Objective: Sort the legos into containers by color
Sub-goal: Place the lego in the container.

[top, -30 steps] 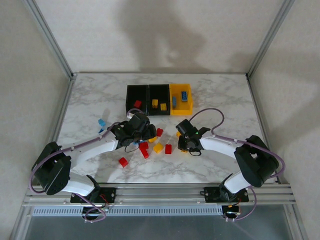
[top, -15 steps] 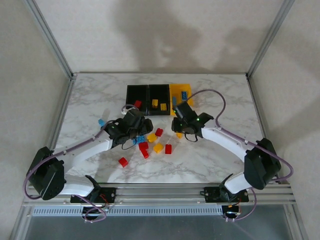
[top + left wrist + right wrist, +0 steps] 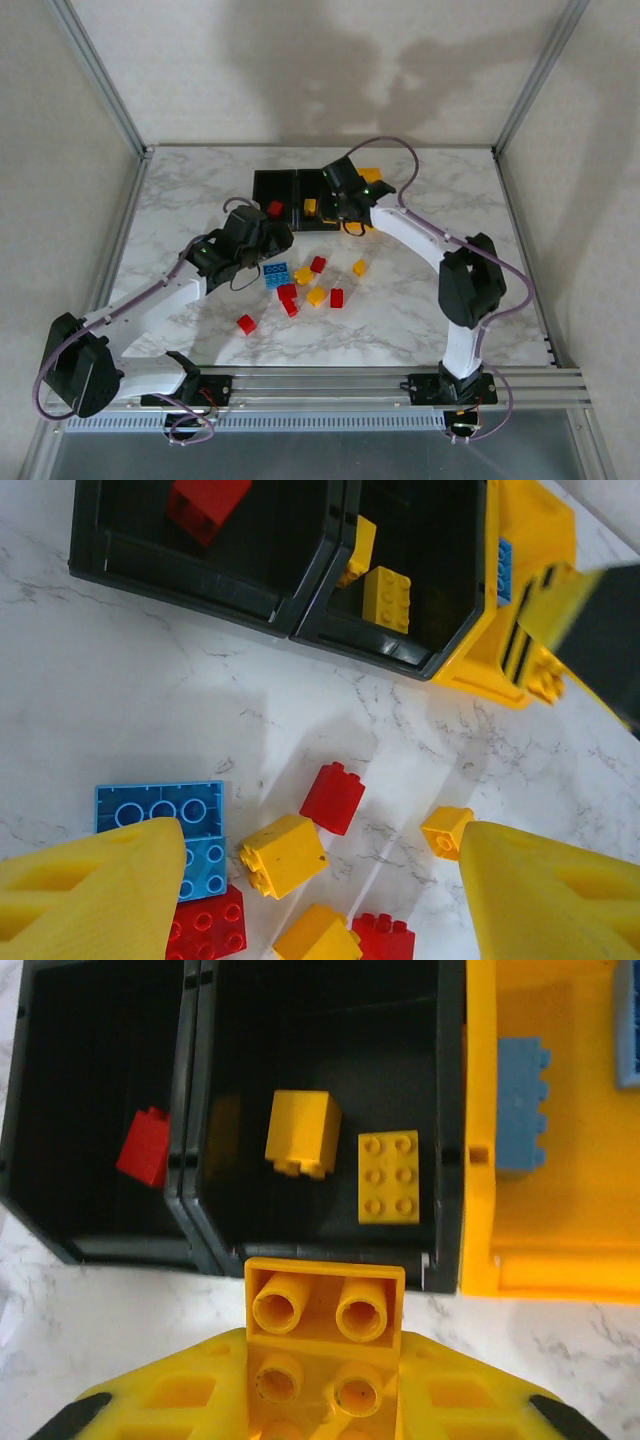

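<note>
Risk: the right pincer (image 3: 325, 1390), clamped on a yellow brick (image 3: 325, 1305), sits just short of the middle black bin (image 3: 330, 1040) ahead. Released here, the brick could clip the near rim (image 3: 330, 1257) and tumble onto the desk (image 3: 560, 1360). Meanwhile the left pincer (image 3: 320, 885) hangs open, empty, over loose bricks (image 3: 283, 855).

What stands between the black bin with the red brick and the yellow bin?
A second black bin with two yellow bricks inside; the right wrist view shows it plainly.

Glossy plastic legos (image 3: 333, 797), duller plastic bins (image 3: 180, 585) — all on a smooth marble-patterned tabletop (image 3: 130, 690).
</note>
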Controlling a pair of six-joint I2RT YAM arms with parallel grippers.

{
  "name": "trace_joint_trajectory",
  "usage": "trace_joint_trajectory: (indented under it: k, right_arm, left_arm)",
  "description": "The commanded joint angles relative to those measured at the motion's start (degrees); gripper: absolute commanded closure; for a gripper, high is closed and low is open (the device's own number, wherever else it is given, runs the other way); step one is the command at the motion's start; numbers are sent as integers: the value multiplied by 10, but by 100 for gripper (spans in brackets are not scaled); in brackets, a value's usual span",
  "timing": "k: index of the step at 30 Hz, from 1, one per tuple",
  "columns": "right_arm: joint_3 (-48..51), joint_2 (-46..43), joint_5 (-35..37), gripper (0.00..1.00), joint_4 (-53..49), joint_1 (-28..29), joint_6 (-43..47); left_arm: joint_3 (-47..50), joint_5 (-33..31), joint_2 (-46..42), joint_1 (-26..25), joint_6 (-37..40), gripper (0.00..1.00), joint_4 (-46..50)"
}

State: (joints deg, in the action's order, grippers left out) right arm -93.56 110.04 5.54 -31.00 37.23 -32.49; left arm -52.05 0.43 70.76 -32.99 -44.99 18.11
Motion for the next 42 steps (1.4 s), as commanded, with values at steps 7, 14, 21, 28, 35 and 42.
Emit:
trace_joint_trajectory:
  k: [7,14,21,28,35,42]
  right_arm:
    - [-173,147,-29,72,-44,-30,22]
    - [-279,235,-12,71,-85,-39,26]
    - [-322,274,-3,69,-97,-40,25]
    - [-332,287,-1,67,-102,-40,27]
    - [-330,290,2,67,-102,-39,26]
    - [-333,296,10,65,-106,-34,27]
  left_arm:
    - [29,16,-19,11,2,27,-5]
    - [41,19,-20,11,-2,27,-13]
    - [42,17,-20,11,-1,27,-11]
    - [46,20,-18,11,-3,27,-18]
    - [49,19,-25,11,-4,27,-14]
    - [54,18,-29,12,-4,27,-16]
